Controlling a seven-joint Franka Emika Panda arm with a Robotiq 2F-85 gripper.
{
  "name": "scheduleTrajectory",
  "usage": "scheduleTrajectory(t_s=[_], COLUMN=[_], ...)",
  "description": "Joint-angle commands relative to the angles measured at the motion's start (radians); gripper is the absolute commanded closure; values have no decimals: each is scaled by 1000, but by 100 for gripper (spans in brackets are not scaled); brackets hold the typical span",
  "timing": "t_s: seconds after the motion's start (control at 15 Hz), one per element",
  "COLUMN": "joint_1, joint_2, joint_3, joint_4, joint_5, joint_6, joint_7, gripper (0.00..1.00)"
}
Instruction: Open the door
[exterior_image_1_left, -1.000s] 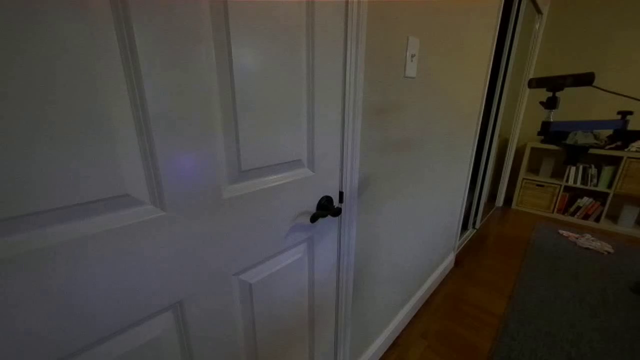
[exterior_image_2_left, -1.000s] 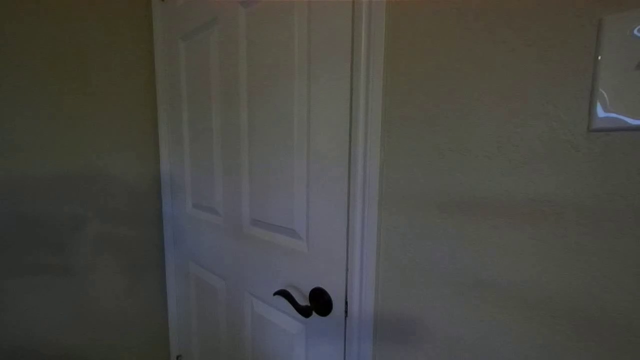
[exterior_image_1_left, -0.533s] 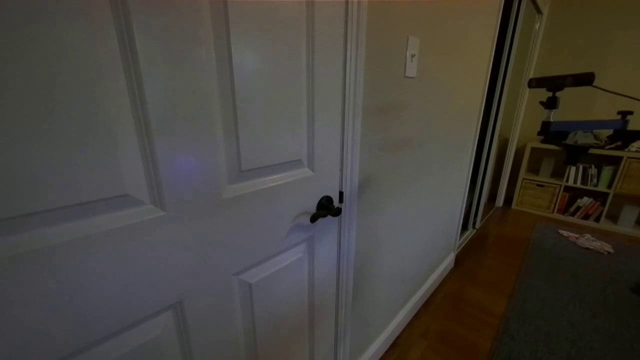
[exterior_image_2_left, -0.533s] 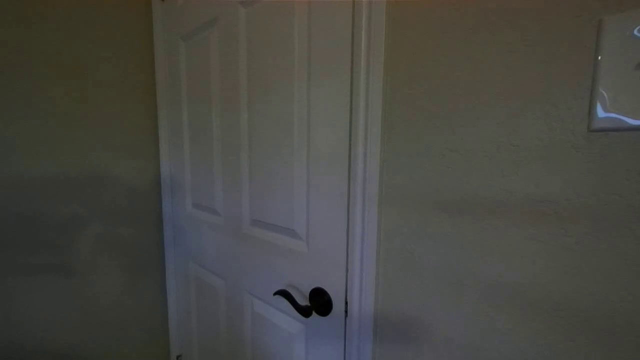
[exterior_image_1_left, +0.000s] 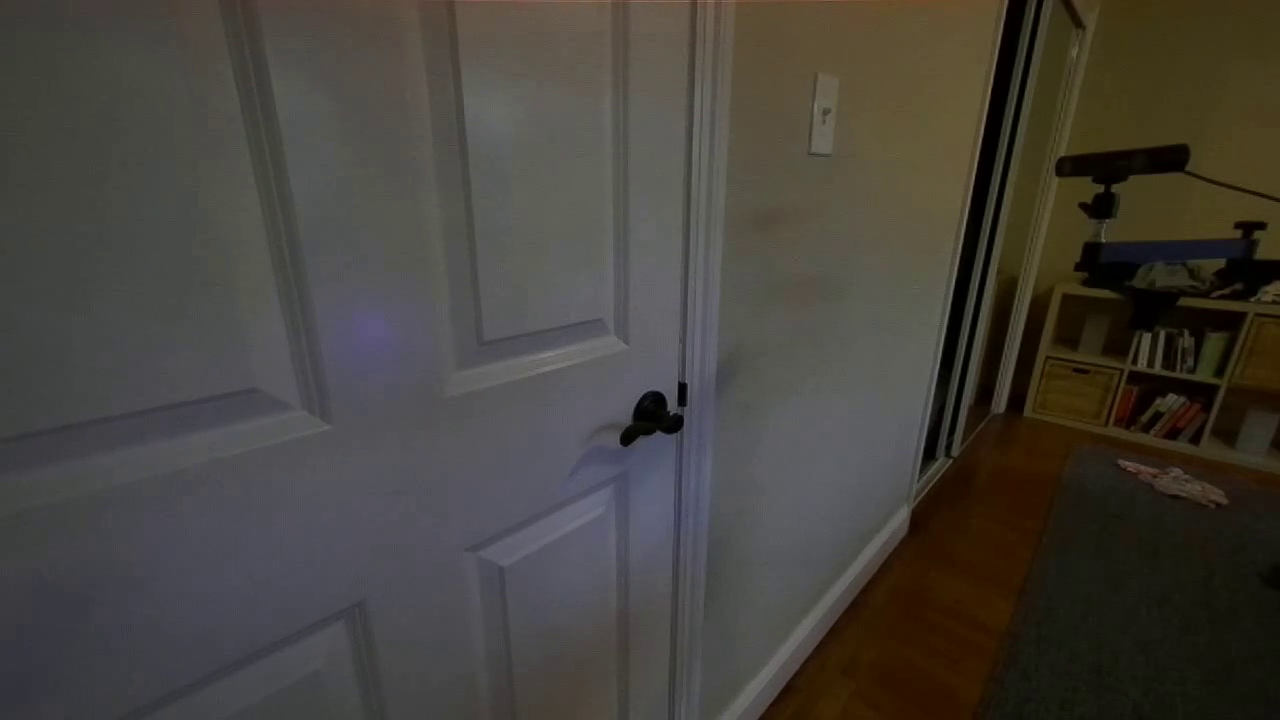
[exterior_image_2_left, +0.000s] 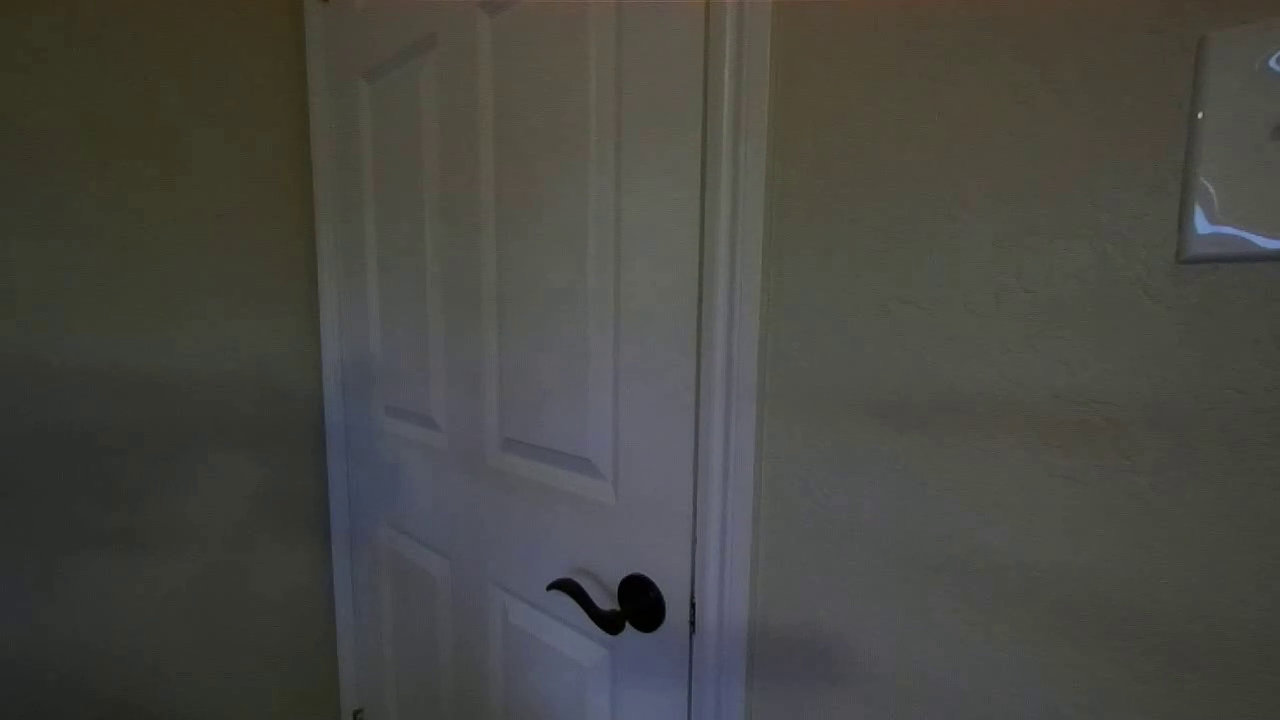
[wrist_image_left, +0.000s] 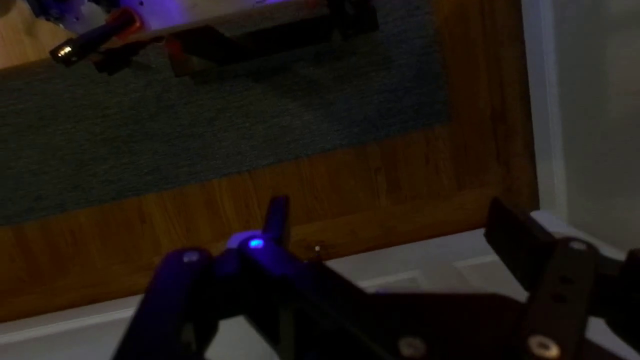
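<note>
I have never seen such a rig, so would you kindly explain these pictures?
The machine is a robot arm, meant to open the white door, which looks shut. Both exterior views, taken from outside the robot, show that door and its dark handle. The wrist view is taken from the arm's wrist, looking past the gripper to the wooden floor. The gripper is open, with nothing visible in its grip. In an exterior view, a cloth lies on a rug.
</note>
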Motion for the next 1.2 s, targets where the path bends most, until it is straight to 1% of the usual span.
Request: scheduleTrajectory(t_s=[0.0, 0.13, 0.27, 0.53, 0.6, 0.67, 0.8, 1.13], joint_1=[-49, -66, -76, -56, -44, -30, -26, -26], joint_2=[162, 250, 325, 426, 441, 413, 440, 445], joint_3=[28, 28, 25, -1, -8, -23, -27, -28], joint_4=[52, 86, 127, 204, 221, 185, 214, 222], joint_5=[-49, -70, -98, -115, -111, -107, -106, -106], joint_6=[138, 205, 246, 293, 288, 282, 281, 281], joint_7=[134, 226, 334, 539, 552, 485, 514, 518], gripper=[0, 0, 0, 0, 0, 0, 0, 0])
